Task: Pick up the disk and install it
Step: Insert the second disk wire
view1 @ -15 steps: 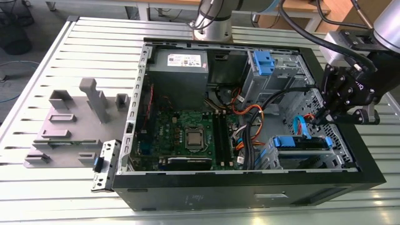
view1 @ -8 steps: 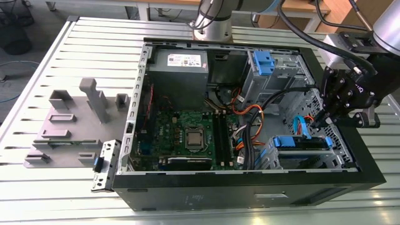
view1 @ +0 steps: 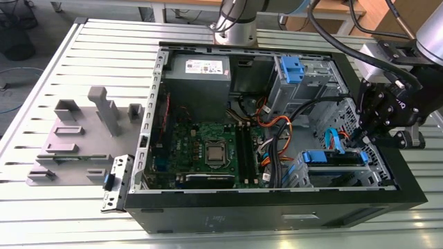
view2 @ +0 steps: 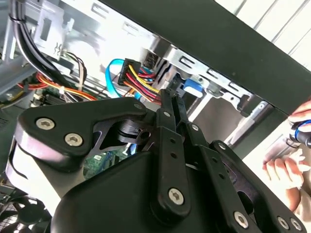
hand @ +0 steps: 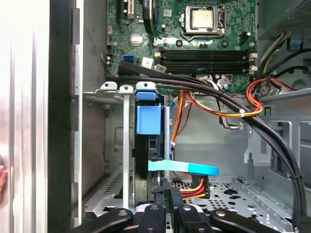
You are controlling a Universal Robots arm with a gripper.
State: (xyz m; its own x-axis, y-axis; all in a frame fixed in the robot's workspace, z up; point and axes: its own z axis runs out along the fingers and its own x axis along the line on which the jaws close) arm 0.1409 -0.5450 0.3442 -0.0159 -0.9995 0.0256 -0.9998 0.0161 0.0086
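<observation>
The open computer case [view1: 277, 207] lies on its side on a slotted metal table [view1: 41, 104]. Inside the case sits a green board [view1: 207, 150] with a square silver chip in its middle. Next to the board, thick black cables [hand: 233, 111] and red, yellow and orange wires [hand: 252, 94] cross the open space of the case. A grey power box [view1: 197, 72] with a white sticker sits at the far end of the case, and a blue bracket [view1: 293, 70] stands beside it in a metal cage. Outside the case, a grey stand [view1: 86, 135] rests on the table. A person's hand [view2: 286, 170] shows just past the black wall of the case in the second wrist view.

The disk [hand: 148, 121], in its blue frame, stands on edge in the metal bay [hand: 116, 145] by the case wall. A flat blue cable [hand: 182, 167] and a plug with coloured wires [hand: 194, 187] sit right by it. The gripper [hand: 167, 194] is just beside the disk's end, with its fingers [view2: 167, 116] pressed close together on something thin.
</observation>
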